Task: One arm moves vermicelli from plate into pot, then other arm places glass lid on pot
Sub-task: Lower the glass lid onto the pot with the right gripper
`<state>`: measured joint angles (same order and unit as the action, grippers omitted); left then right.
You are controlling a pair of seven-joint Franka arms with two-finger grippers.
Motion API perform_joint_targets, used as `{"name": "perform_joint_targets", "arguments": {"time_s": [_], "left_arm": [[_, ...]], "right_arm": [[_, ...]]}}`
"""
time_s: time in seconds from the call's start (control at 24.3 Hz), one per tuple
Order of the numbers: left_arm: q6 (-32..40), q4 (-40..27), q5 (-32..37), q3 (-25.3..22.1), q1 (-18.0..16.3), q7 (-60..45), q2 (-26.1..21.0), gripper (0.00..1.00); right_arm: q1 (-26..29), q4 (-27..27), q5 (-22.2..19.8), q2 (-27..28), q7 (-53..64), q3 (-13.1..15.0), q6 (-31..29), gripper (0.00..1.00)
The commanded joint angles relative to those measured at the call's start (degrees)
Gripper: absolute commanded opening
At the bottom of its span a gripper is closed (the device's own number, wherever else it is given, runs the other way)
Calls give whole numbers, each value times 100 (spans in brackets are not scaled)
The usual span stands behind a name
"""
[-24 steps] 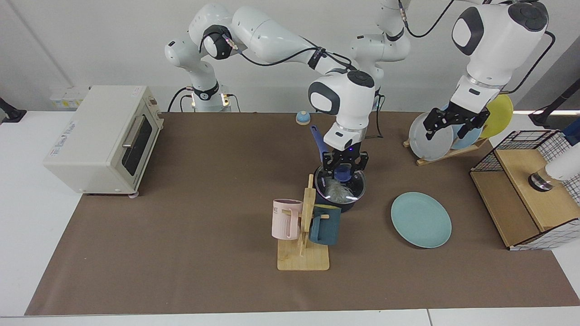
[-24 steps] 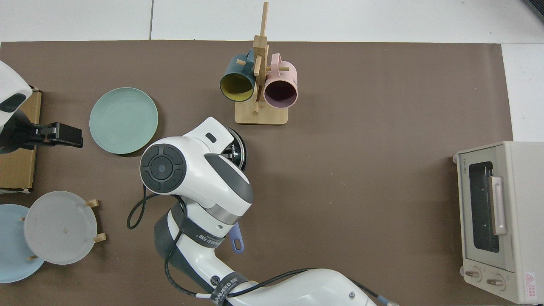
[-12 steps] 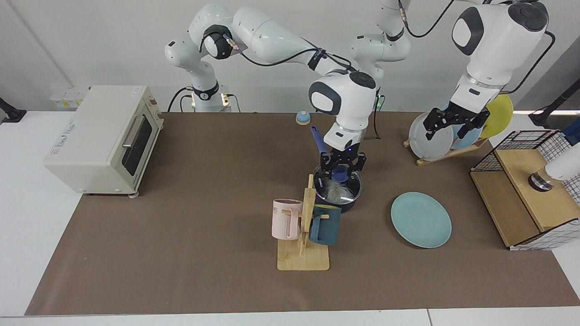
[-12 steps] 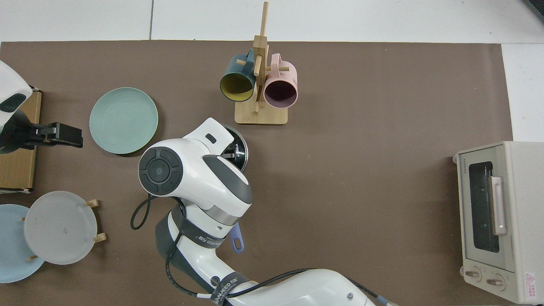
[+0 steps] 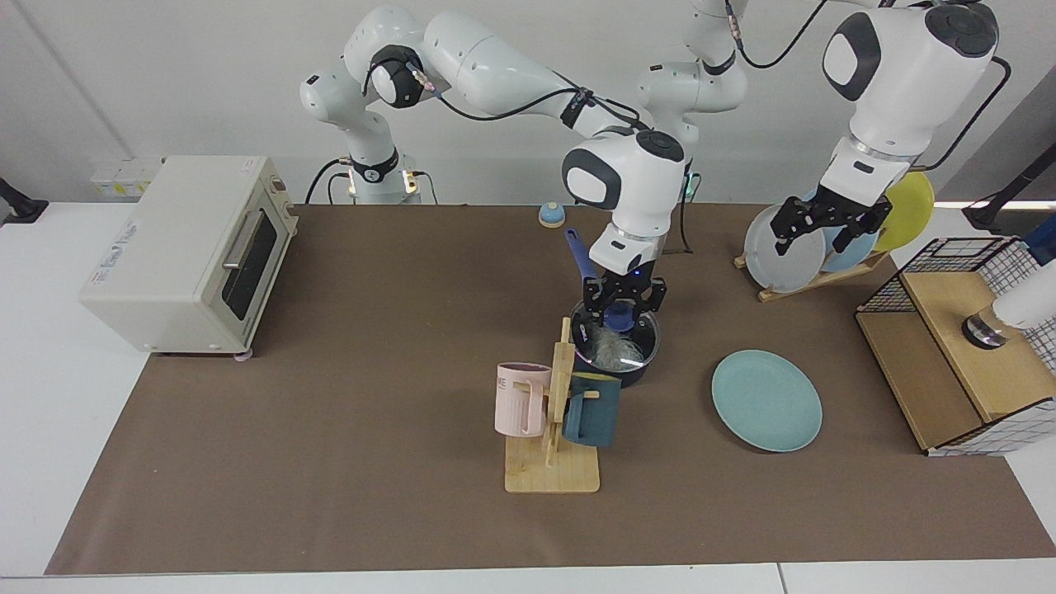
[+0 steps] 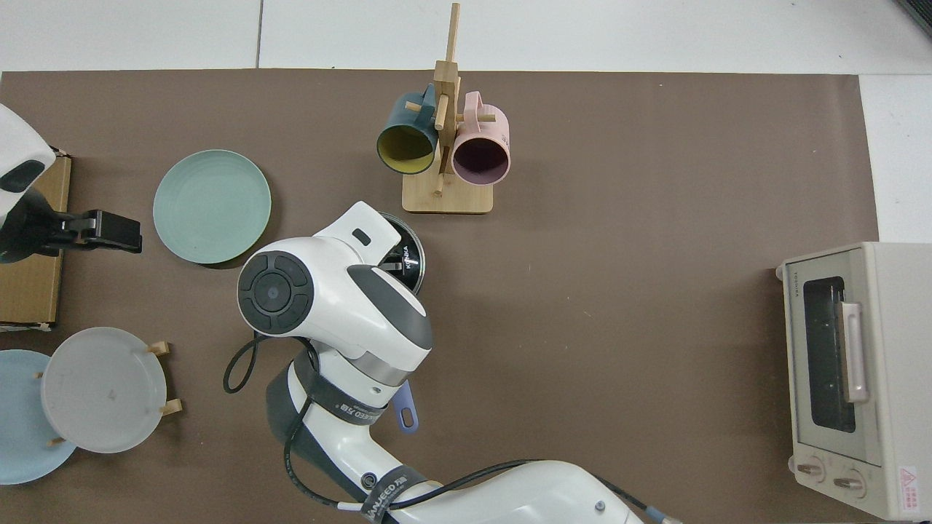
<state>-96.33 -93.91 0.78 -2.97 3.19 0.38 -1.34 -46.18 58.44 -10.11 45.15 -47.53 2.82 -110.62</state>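
At the far left the toaster oven (image 5: pixel 186 252) stood apart from the work, and the right arm reached from its base behind it to the middle of the desk (image 5: pixel 330 462). Just in front of the pot stood the mug rack (image 5: pixel 551 462) with its pink and teal mugs, untouched. The right claw (image 5: pixel 623 307) hung straight over the pot (image 5: pixel 635 373), astride the blue knob (image 5: pixel 619 318) of the glass lid (image 5: pixel 652 342). Whether it gripped the knob or had let go could not be told. A second before, the claw had been at about the same height and a little further right, the lid with it. Since then both had shifted slightly left, so the lid seemed to lie level on the pot's rim, and nothing had moved in the last half second. The vermicelli (image 5: pixel 610 351) showed as a pale tangle through the glass, inside the pot. Further right the teal plate (image 5: pixel 767 400) lay bare on the desk, well apart from the pot. The left arm waited, its left claw (image 5: pixel 825 227) spread wide and empty in front of the plate rack (image 5: pixel 796 276). I judged both steps nearly finished: the noodles were moved and the lid seated, leaving at most release and withdrawal.
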Motion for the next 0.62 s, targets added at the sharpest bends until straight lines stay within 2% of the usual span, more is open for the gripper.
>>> {"name": "perform_joint_targets", "arguments": {"time_s": [0.0, 0.04, 0.29, 0.58], "left_arm": [[79, -48, -43, 43, -55, -2, 81, 100], [88, -48, -52, 43, -55, -2, 81, 100], [88, -57, -52, 43, -55, -2, 81, 100], [97, -66, -52, 43, -55, -11, 90, 100]], "right_arm": [[57, 142, -61, -199, -29, 25, -30, 87], [66, 142, -44, -270, -20, 25, -21, 98], [241, 220, -17, -709, 15, 25, 145, 98], [566, 633, -8, -1605, 85, 34, 979, 99]]}}
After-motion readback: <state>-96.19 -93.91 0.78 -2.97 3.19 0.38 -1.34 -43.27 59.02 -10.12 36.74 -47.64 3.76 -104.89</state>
